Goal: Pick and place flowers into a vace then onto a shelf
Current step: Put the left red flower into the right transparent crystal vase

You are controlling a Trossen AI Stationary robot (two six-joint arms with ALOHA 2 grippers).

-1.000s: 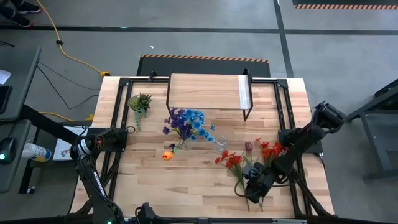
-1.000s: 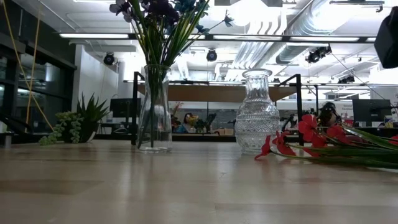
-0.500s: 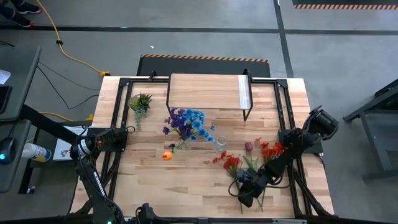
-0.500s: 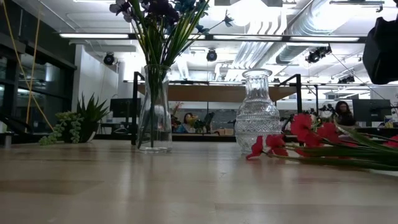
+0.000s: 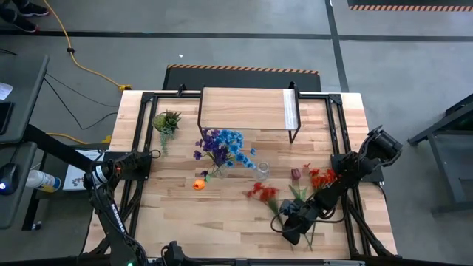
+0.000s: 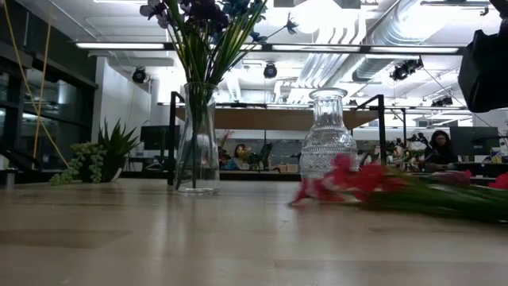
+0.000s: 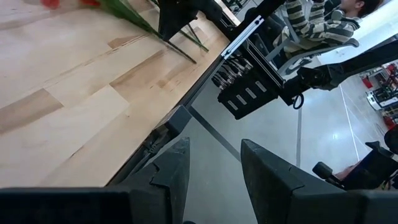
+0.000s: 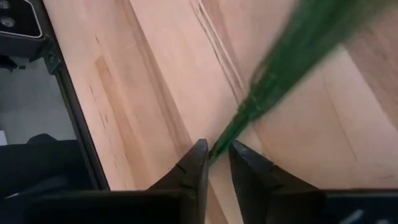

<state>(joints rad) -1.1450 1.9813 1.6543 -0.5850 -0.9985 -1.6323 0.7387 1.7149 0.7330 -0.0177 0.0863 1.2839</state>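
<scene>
A bunch of red flowers (image 5: 260, 192) lies with its blooms left of my right gripper (image 5: 287, 220), which is closing on its green stems near the table's near right corner. The blooms (image 6: 341, 179) show blurred in front of the empty glass vase (image 6: 328, 143). More orange and maroon flowers (image 5: 314, 177) lie on the table beside the right arm. A second vase (image 5: 218, 168) holds blue and purple flowers. The shelf (image 5: 247, 109) stands at the far edge. My left gripper (image 7: 214, 144) waits part open beyond the table's near edge. My right gripper pinches the red flowers' green stems (image 8: 220, 145) between its two fingers (image 8: 196, 167), at the end far from the blooms. The stems run straight on ahead of the fingers, low over the wooden top. Whether the blooms rest on the table, I cannot tell.
A small green spiky plant (image 5: 166, 120) stands at the far left. A loose orange bloom (image 5: 198, 185) lies near the filled vase. The empty vase (image 5: 261, 171) stands just beyond the red blooms. Bare wood stretches across the near left of the table (image 5: 185, 229).
My right gripper has moved a little toward the table's left, closing on the stems. The red bunch has been drawn with it: its blooms have shifted left across the table and now show in front of the empty vase in the low view.
</scene>
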